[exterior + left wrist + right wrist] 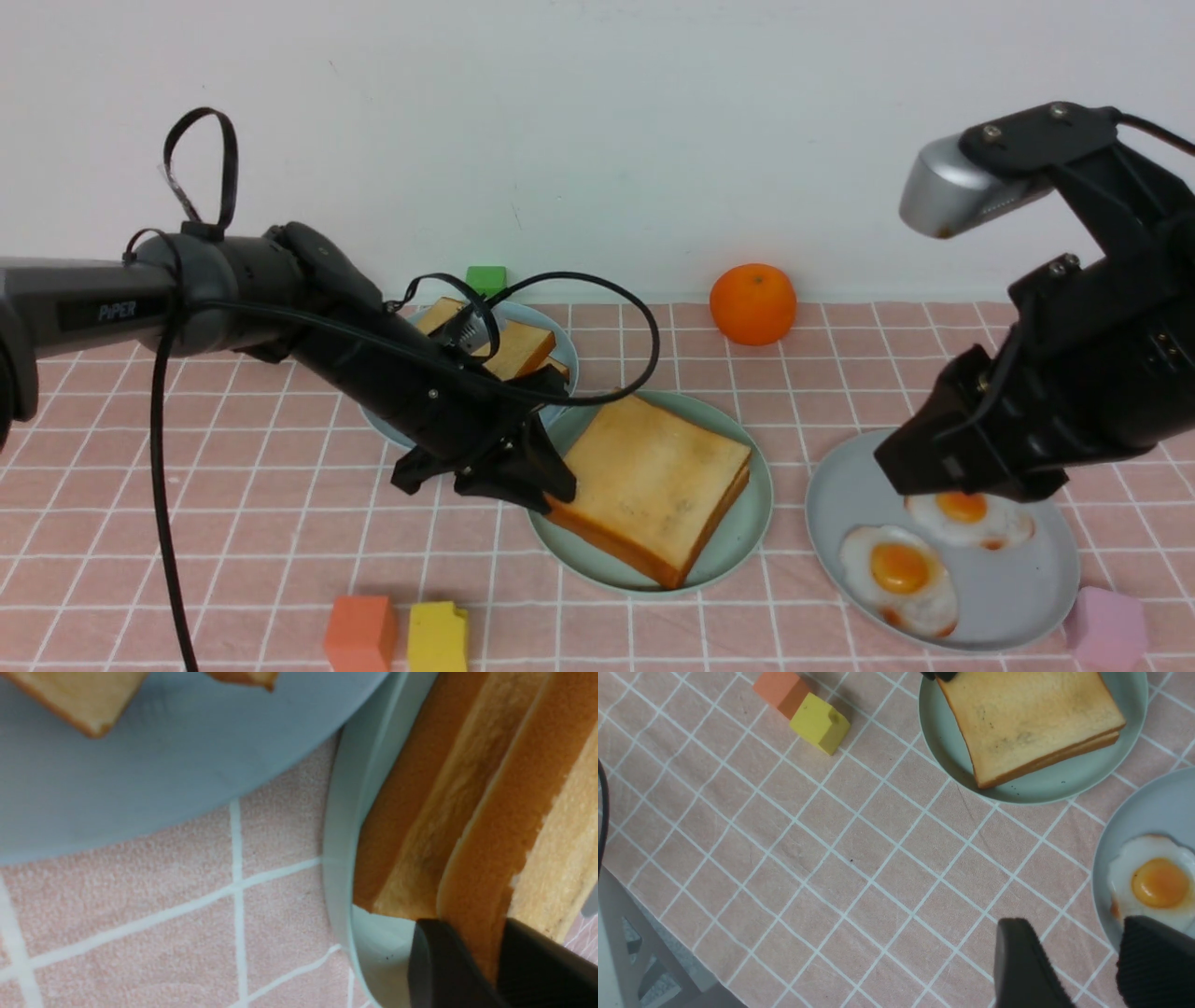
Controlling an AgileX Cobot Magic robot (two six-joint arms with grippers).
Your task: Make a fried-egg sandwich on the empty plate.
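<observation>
Two toast slices (653,467) lie stacked on the green plate (747,551). The left tool (551,493) straddles one slice's crust at the corner nearest it; gripping or loose, I cannot tell. The right tool (1087,966) gapes empty above the grey plate (1027,597) holding two eggs (901,569)
</observation>
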